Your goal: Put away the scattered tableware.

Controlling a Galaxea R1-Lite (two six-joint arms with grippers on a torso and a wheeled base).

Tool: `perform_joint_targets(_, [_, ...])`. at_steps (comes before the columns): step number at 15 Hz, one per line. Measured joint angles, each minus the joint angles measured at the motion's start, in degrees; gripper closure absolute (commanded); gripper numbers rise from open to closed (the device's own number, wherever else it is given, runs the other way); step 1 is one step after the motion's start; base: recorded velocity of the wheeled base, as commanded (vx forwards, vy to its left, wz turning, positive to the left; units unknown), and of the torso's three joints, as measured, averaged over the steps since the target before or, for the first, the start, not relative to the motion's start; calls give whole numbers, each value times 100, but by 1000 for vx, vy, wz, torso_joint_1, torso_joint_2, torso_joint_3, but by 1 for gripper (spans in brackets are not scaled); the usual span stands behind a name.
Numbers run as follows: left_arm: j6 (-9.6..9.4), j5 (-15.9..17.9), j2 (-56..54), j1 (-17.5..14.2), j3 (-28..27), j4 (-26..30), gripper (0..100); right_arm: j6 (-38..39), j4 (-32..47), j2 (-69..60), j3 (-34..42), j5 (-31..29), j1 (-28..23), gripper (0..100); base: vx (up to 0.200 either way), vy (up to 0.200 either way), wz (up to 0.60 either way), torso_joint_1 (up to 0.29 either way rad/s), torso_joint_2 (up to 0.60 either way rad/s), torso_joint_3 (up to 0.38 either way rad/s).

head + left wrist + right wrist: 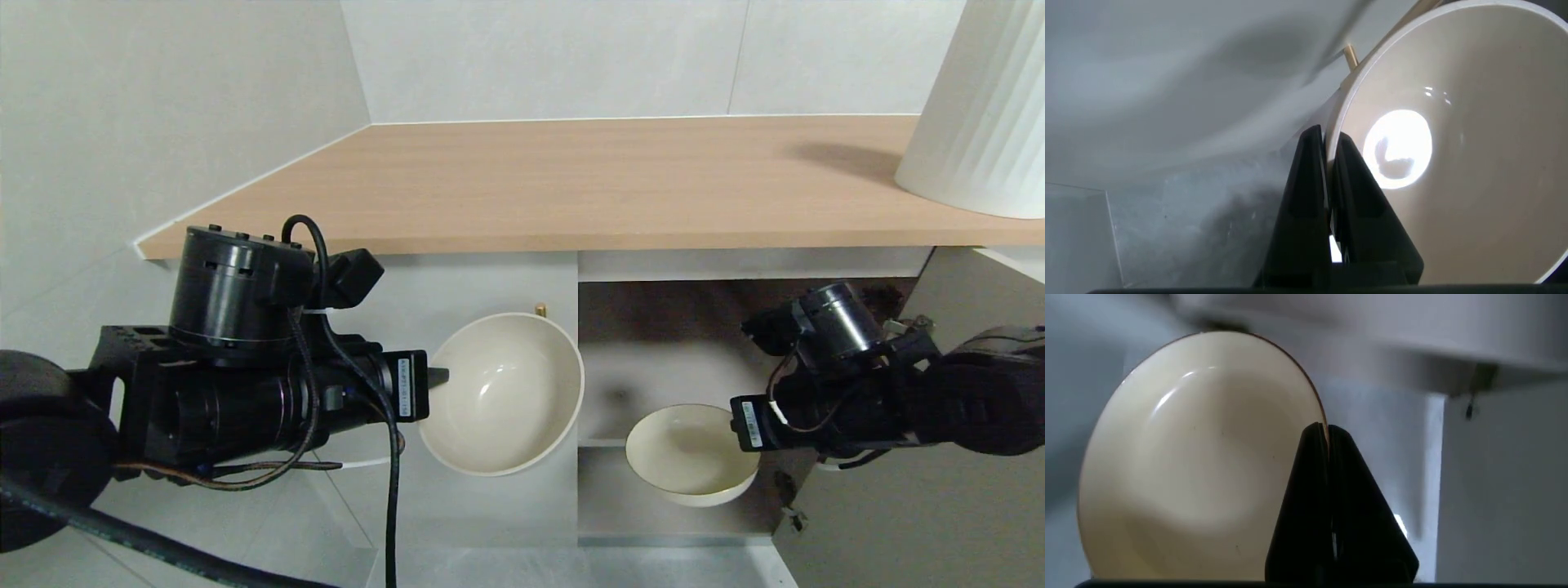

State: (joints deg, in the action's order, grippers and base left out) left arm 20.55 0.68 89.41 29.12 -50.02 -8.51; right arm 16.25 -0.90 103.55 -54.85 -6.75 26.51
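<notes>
While the large bowl [502, 392] hangs in the air: we find it tilted before the shut left door [490, 282], below the table [571, 180] edge, its rim pinched between the fingers of the left tool [1327, 143].
Right side: the small bowl [690, 453] hangs at the mouth of the open compartment [678, 327], its rim clamped in the right tool [1325, 433].
Step in hand: we judge it the carrying-in, with both bowls lifted and neither set down.
Next move: we think the small bowl goes in first, levelled, set onto the compartment's shelf, then released. The large bowl needs that same opening, since the door behind it is shut.
Hidden: the compartment's back is dark, though we can see that a shelf divides it. A white ribbed vessel [980, 114] on the table is cut off at the edge.
</notes>
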Motion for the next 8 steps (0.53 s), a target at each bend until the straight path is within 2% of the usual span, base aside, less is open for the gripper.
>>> perform_joint_targets(5, [2, -2, 1, 0, -6, -7, 100, 364, -1974, 1203, 13, -277, -478, 100, 0, 0, 0, 0, 0, 0])
perform_joint_targets(8, [2, -4, 1, 0, -9, -9, 100, 446, -2715, 1765, -2, -558, -714, 100, 0, 0, 0, 0, 0, 0])
